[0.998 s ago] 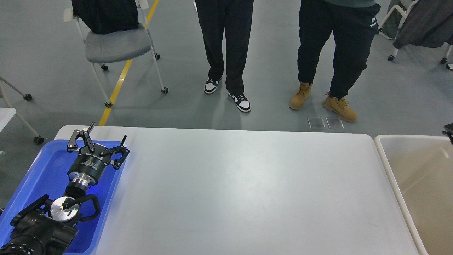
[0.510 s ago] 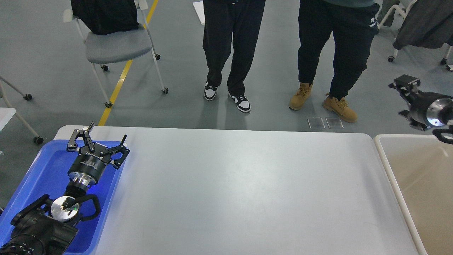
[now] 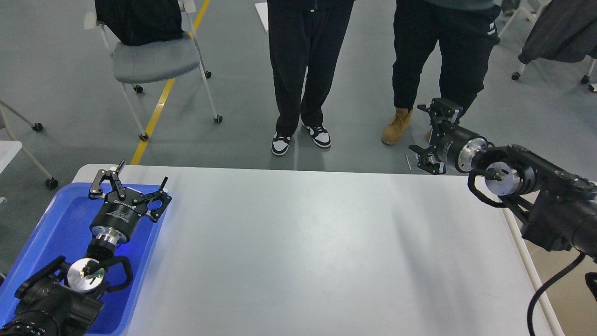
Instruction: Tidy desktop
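Note:
The desktop [image 3: 303,242] is a wide, plain light grey-white tabletop with nothing lying on its bare surface. My left gripper [image 3: 133,181] is open and empty, held over the far end of a blue tray at the table's left edge. My right gripper [image 3: 428,135] is open and empty, held above the far right edge of the desktop with its fingers pointing left and away. Its arm comes in from the right above the table's right end.
A blue plastic tray [image 3: 51,224] lies at the left edge under my left arm. A beige bin [image 3: 527,261] stands at the right, mostly hidden by my right arm. Two people [image 3: 303,70] stand just past the far edge. A wheeled chair [image 3: 149,60] stands at far left.
My right arm has swung in from the right edge, up and leftward, to above the table's far right corner. The left arm has not moved. One person has stepped slightly.

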Tool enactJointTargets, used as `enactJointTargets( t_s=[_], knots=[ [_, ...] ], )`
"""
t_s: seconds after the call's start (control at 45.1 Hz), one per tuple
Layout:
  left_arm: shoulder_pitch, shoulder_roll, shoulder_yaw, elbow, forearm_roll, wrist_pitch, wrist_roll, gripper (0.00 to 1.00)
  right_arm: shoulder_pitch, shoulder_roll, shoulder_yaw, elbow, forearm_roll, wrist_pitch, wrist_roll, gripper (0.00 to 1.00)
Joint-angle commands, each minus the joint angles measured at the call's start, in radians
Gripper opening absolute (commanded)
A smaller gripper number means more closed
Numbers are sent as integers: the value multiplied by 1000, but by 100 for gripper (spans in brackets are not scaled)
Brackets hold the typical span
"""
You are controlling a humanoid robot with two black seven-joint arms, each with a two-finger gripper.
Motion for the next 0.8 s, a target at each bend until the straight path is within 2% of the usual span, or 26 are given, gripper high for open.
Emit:
enactJointTargets(
  t_s=[0.0, 0.51, 0.621, 0.776],
  knots=[
    [-1, 0, 0, 0, 0, 0, 0, 100, -99, 85, 120, 0, 150, 12, -1, 100],
    [-1, 0, 2, 0, 0, 0, 0, 100, -227, 133, 287, -48, 190, 26, 1, 100],
    [-1, 0, 2, 0, 0, 0, 0, 100, -254, 134, 298, -66, 190, 62, 5, 100],
    [-1, 0, 0, 0, 0, 0, 0, 100, -285, 156, 338, -112, 190, 153, 41, 100]
  ],
)
